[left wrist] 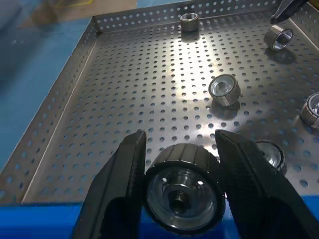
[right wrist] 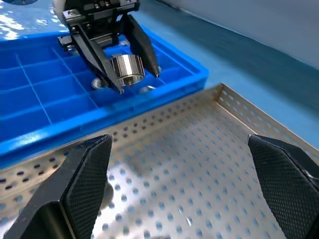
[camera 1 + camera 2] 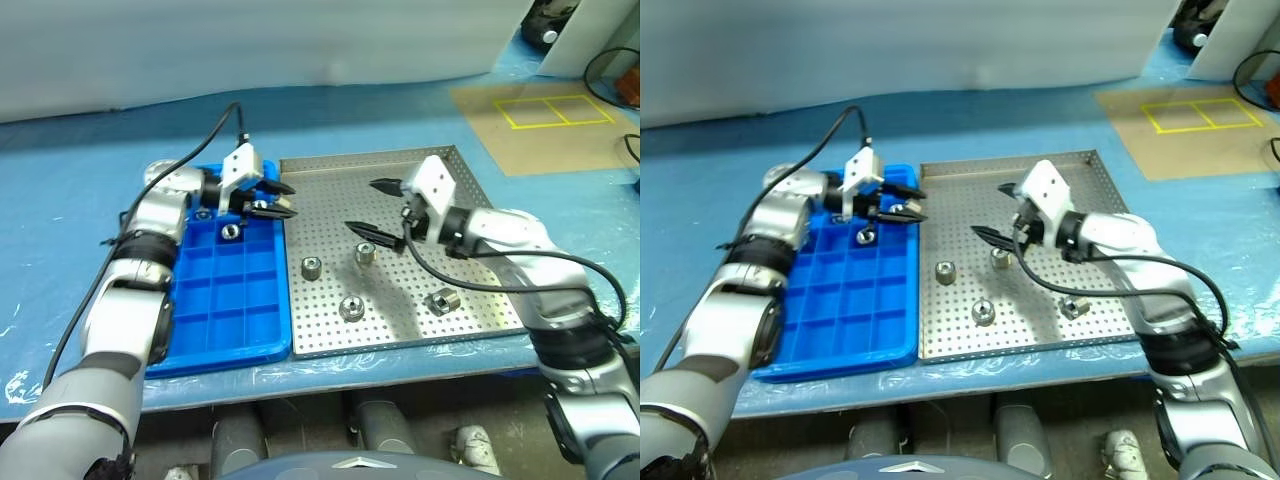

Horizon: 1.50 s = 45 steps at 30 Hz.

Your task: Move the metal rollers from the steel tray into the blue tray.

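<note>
Left wrist view: left gripper (image 1: 182, 194) clamped on a roller (image 1: 182, 191), over the blue tray's (image 3: 215, 300) edge beside the steel tray (image 3: 470, 170).

Its two fingers press the roller's curved sides, bore facing the camera; the head views place it above the blue tray's far compartments, where several rollers (image 3: 231, 231) already sit. The right gripper (image 3: 375, 209) hangs over the steel tray, spread wide and empty. Five rollers (image 3: 351, 307) lie loose on the perforated floor, well apart. They look solid, stiff and dense for their size, with smooth sides likely to slip or roll off if nudged; the surest hold is probably square across the curved wall at mid-height.
</note>
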Each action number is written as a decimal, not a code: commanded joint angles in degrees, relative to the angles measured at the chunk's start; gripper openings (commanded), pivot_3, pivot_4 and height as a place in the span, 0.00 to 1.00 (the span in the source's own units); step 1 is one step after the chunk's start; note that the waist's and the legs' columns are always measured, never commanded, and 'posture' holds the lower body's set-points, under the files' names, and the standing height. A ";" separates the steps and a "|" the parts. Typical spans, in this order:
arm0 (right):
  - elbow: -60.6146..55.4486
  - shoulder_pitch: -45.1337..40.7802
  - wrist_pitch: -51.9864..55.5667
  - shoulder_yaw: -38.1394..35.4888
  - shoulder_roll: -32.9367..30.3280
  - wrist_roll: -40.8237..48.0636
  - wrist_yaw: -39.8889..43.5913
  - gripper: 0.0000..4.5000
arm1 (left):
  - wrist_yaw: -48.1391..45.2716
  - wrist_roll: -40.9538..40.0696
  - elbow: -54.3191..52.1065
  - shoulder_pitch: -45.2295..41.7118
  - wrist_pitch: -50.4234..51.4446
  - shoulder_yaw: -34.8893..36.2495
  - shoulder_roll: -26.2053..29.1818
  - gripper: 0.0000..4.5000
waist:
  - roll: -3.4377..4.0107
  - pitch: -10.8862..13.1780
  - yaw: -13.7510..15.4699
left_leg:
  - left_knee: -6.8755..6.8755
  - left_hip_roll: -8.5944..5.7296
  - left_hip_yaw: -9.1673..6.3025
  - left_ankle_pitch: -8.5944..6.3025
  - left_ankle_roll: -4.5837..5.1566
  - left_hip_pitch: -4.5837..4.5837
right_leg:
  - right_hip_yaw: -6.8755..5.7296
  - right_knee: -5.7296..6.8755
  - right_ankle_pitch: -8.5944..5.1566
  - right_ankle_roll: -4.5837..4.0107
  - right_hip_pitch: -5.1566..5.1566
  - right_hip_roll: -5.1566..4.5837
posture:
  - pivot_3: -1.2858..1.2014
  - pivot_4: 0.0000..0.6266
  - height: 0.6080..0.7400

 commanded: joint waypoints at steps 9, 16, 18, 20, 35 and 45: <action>21.14 -14.87 -15.06 6.71 12.46 -4.62 12.33 1.00 | 16.29 -10.27 -44.59 26.33 21.68 10.38 10.17 0.42 | 0.06 0.06 6.94 | -0.07 0.14 -0.33 0.26 -0.45 -0.50 | -0.71 0.16 -0.08 -0.19 -0.29 -0.03 | 0.58 0.24 1.00; 27.47 -17.99 -19.29 7.92 17.45 -6.09 17.32 1.00 | 22.56 -13.41 -52.07 36.79 26.39 17.07 14.43 0.42 | 0.07 0.06 8.36 | -0.08 0.23 -0.66 0.40 -0.69 -0.56 | -1.15 0.49 -0.22 -0.40 -0.32 -0.02 | 0.61 0.24 1.00; 28.42 -18.43 -19.83 7.85 18.43 -6.36 18.11 1.00 | 24.22 -13.86 -51.90 38.82 26.82 18.68 15.07 0.42 | 0.07 0.06 8.63 | -0.09 0.24 -0.75 0.41 -0.70 -0.55 | -1.16 0.62 -0.28 -0.48 -0.37 -0.01 | 0.62 0.24 1.00; 28.97 -18.59 -20.23 7.71 19.00 -6.71 18.56 1.00 | 25.14 -14.15 -51.77 40.45 27.09 19.18 15.57 0.42 | 0.07 0.06 8.95 | -0.10 0.25 -0.86 0.46 -0.78 -0.56 | -1.22 0.73 -0.33 -0.54 -0.38 0.01 | 0.62 0.24 1.00; 25.71 -15.35 -18.42 6.63 17.33 -8.07 17.93 1.00 | 25.96 -15.57 -47.14 47.95 27.32 15.15 15.20 0.42 | 0.06 0.06 8.89 | -0.09 0.26 -0.99 0.62 -1.04 -0.55 | -1.25 0.83 -0.34 -0.55 -0.38 0.05 | 0.59 0.24 1.00; 24.88 -14.73 -18.16 6.40 17.05 -8.42 16.61 1.00 | 26.18 -14.97 -43.90 47.65 25.61 13.41 15.74 0.68 | 0.07 0.05 8.70 | -0.09 0.24 -0.99 0.61 -1.02 -0.42 | -1.21 0.96 -0.34 -0.55 -0.36 0.05 | 0.58 0.24 1.00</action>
